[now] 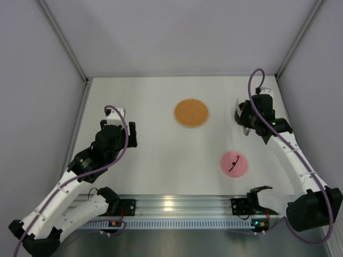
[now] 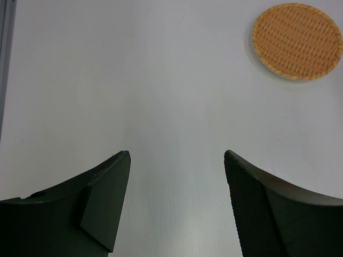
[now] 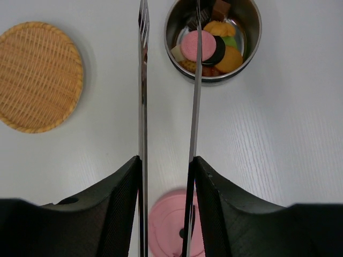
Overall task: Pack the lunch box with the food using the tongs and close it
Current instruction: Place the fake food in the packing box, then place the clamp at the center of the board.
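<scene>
Across the white table [image 1: 161, 160]: far centre, a woven orange mat [image 1: 191, 113]; nearer and rightward, a pink lid [image 1: 234, 163]. At left, the left pincer [image 2: 177, 155] spread wide, gripping nothing. At far right, the right pincer [image 3: 167, 160] narrowed on the tongs [image 3: 142, 96] (both arms squeezed between its fingers), one tip over the open lunch box [image 3: 252, 24], food [image 3: 206, 45] inside

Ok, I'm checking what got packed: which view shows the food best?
Right wrist: it looks into the open lunch box, food pieces distinct. From the top the right arm covers it; left wrist shows only table and mat.
</scene>
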`<action>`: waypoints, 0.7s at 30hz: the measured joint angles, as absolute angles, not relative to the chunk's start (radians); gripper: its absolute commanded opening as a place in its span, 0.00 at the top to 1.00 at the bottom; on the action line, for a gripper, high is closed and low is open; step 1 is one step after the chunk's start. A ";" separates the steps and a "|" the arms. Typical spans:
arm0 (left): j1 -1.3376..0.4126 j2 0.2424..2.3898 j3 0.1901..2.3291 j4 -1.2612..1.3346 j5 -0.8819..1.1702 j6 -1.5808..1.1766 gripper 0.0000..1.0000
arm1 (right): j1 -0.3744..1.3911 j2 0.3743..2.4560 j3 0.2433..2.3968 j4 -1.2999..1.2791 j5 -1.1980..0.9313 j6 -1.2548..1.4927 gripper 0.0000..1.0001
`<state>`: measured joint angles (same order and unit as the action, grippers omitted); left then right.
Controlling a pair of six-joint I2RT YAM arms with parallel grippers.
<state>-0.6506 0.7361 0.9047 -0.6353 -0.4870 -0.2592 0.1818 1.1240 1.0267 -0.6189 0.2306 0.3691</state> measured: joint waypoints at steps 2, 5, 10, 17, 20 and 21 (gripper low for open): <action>-0.651 0.736 0.905 -0.635 -0.487 -0.260 0.24 | 0.220 1.119 1.037 -0.622 0.230 0.371 0.57; -0.651 0.736 0.905 -0.635 -0.487 -0.259 0.24 | 0.323 1.120 1.062 -0.623 0.232 0.384 0.57; -0.651 0.736 0.905 -0.635 -0.487 -0.260 0.24 | 0.556 1.190 1.141 -0.603 0.224 0.413 0.58; -0.651 0.736 0.905 -0.636 -0.492 -0.260 0.24 | 0.782 1.521 1.296 -0.431 0.134 0.446 0.58; -0.651 0.736 0.905 -0.636 -0.495 -0.260 0.24 | 0.816 1.660 1.354 -0.365 0.080 0.458 0.59; -0.651 0.736 0.905 -0.635 -0.495 -0.260 0.24 | 0.823 1.716 1.379 -0.340 0.065 0.462 0.59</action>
